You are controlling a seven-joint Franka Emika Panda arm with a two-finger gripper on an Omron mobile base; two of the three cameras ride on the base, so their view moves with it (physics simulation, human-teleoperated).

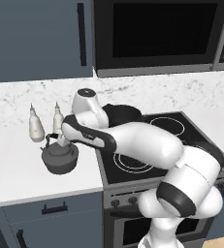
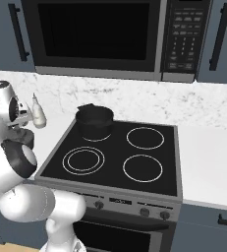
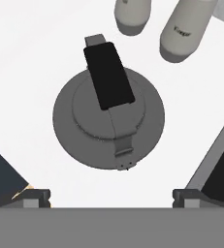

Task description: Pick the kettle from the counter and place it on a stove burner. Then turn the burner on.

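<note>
I had the tool (image 3: 111, 193) hanging directly above the kettle (image 1: 60, 158), with its two fingers spread wide apart and holding nothing. The kettle stood upright on the white bench (image 1: 16, 169), just beside the left edge of the black cooktop (image 2: 115, 152). From the hand camera I looked straight down on its domed lid, and the black handle (image 3: 108, 75) ran across the top of it, so I judged the fingers were kept apart in order to come down on both sides of that handle. Two pale bottles (image 1: 36, 126) stood close behind the kettle, toward the wall, so I thought a descent from above was safer than one from the side. A dark pot (image 2: 94, 122) occupied the rear left burner. The front right burner (image 2: 142, 168), a thin white ring, was free, and seemed to me a good place for the kettle.
</note>
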